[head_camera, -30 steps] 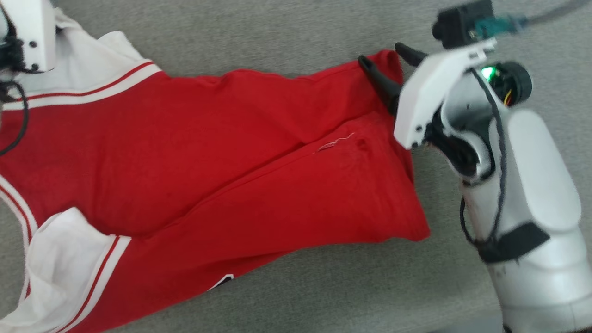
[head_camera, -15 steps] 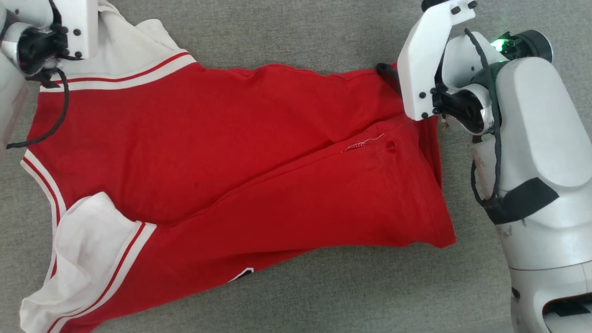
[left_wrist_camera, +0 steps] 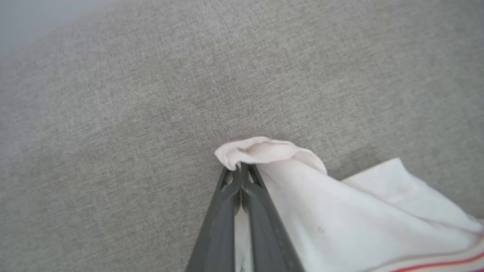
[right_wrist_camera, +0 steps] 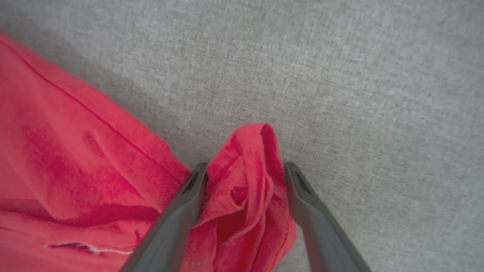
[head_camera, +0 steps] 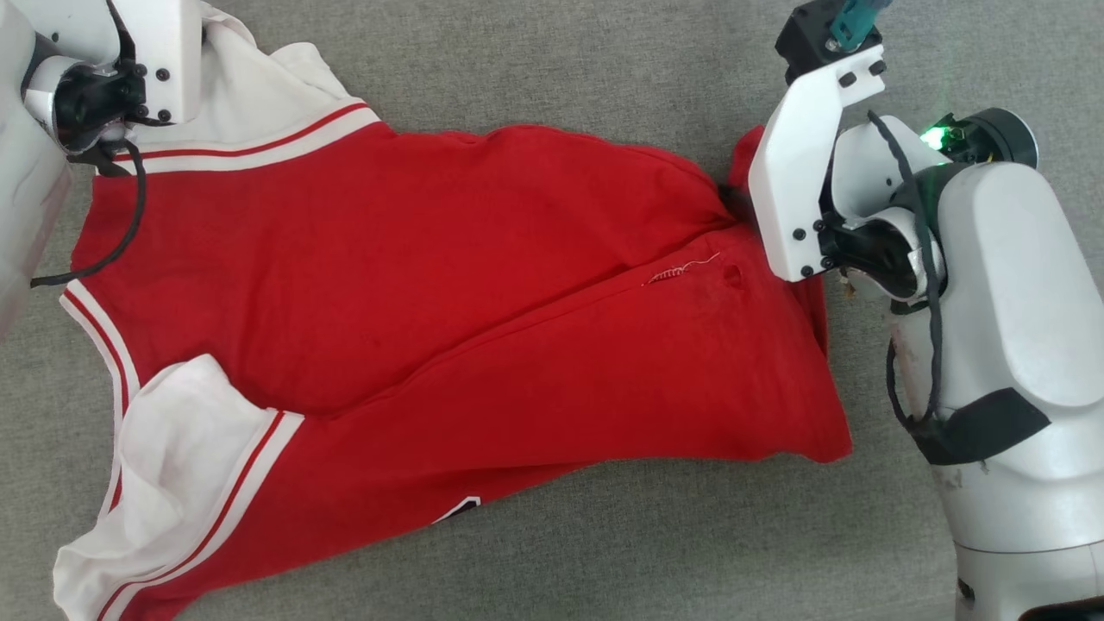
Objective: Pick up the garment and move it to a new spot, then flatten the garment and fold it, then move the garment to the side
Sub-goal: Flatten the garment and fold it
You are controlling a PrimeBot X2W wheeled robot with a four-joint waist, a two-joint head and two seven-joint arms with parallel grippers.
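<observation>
The one garment, soft red knit with two white sleeves, lies creased along its length across the grey woven surface. A second ago its hem corner lay flat. Now it stands bunched between the spread fingers of the right tool. Those fingers were plain in the head view then and are now mostly behind the arm's white bracket. The left tool, pressed together, pinches one sleeve's edge.

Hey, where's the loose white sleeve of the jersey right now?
In the head view it is at the lower left, on the robot's left: the loose white sleeve lies on the grey surface, beside the garment's red body.
</observation>
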